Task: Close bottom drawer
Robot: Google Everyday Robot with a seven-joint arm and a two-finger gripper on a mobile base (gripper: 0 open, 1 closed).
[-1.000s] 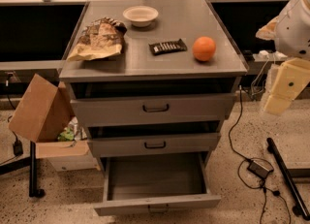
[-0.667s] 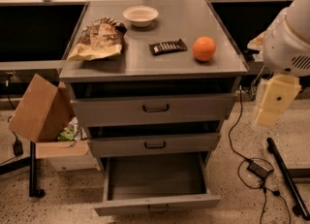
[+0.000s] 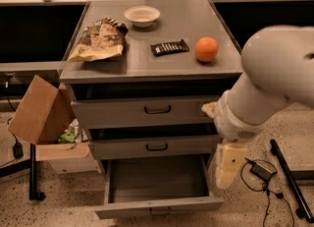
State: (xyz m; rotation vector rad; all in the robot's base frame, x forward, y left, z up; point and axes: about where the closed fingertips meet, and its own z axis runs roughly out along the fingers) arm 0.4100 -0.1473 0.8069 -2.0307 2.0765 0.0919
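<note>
The bottom drawer (image 3: 157, 179) of the grey metal cabinet (image 3: 157, 69) is pulled far out; it is a wide shallow grey tray with nothing visible inside and a small dark bar handle (image 3: 160, 212) on its low front panel. The middle drawer (image 3: 157, 146) and the top drawer (image 3: 157, 109) stick out slightly. My gripper (image 3: 226, 164), cream-coloured, hangs from the big white arm (image 3: 274, 81) just right of the open drawer's right side, above its front right corner.
On the cabinet top lie a chip bag (image 3: 100, 42), a white bowl (image 3: 142, 15), a dark snack bar (image 3: 170, 47) and an orange (image 3: 206, 49). A cardboard box (image 3: 41, 110) stands at the left. Cables and an adapter (image 3: 260, 170) lie on the floor at right.
My arm has swung in from the right edge toward the cabinet and lower, bringing the gripper down beside the open bottom drawer. The drawers have not moved.
</note>
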